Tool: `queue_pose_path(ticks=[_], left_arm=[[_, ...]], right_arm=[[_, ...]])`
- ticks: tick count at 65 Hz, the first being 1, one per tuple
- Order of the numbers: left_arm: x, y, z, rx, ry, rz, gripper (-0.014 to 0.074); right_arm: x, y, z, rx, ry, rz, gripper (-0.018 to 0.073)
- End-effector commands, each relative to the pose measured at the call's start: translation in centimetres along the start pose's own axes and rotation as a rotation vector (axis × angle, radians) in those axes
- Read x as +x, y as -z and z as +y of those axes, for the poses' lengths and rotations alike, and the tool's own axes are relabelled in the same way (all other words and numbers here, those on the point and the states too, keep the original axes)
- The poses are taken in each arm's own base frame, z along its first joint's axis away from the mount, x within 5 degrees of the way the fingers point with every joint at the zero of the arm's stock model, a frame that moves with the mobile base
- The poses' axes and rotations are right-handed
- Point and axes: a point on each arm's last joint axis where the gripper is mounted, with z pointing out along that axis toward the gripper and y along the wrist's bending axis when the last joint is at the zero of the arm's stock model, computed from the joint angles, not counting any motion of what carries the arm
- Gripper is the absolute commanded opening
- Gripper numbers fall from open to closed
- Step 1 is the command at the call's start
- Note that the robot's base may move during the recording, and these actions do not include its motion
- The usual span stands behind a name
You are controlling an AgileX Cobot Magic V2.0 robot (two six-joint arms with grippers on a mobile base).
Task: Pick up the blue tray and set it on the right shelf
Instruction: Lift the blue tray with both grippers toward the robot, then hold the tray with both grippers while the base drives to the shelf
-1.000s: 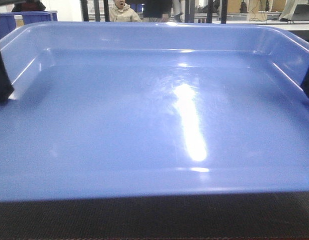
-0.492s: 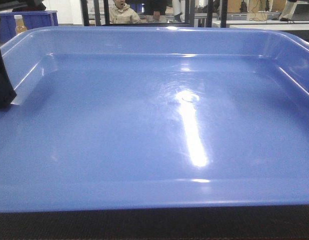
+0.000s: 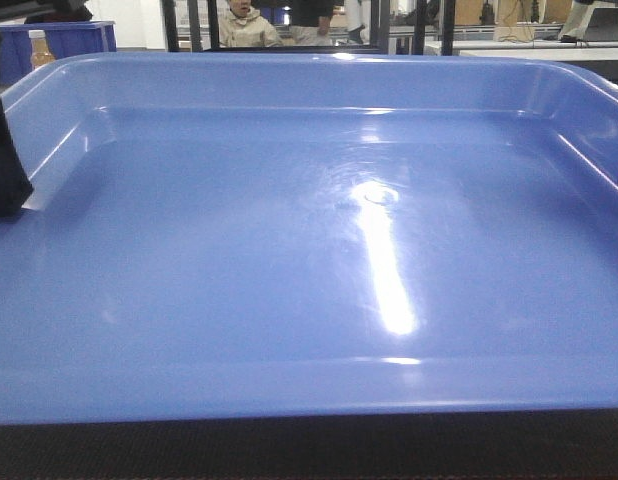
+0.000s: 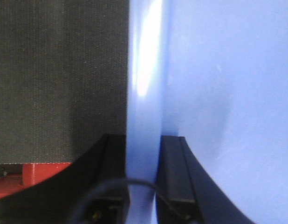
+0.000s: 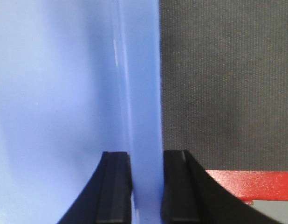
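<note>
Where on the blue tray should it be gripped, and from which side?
Grip the blue tray by its left and right side walls, from above, one finger inside and one outside each wall. It looks too wide for one end effector, and its thin walls fit between fingers, as the left end effector and right end effector show.

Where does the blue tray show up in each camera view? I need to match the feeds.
Front: blue tray fills nearly the whole frame.
Left wrist: rim vertical at centre, clamped in the left pincer; floor to the right.
Right wrist: rim vertical at centre, clamped in the right pincer; floor to the left.
Shared landmark: dark woven surface: bottom strip in front, left side in left wrist, right side in right wrist.
</note>
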Motion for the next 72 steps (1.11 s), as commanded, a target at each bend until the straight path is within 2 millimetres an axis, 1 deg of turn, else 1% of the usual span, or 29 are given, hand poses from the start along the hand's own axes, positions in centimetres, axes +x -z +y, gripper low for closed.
queue_pose_path(ticks=[1,72], left_arm=[[-0.23,1.19,0.02,0.009,0.0,-0.051,0.0004],[-0.22,1.19,0.01,0.011,0.001,-0.049,0.0004]], right_arm=[[-0.58,1.28,0.02,-0.017,0.004,-0.076,0.0193],[-0.58,1.28,0.02,-0.017,0.004,-0.076,0.0193]])
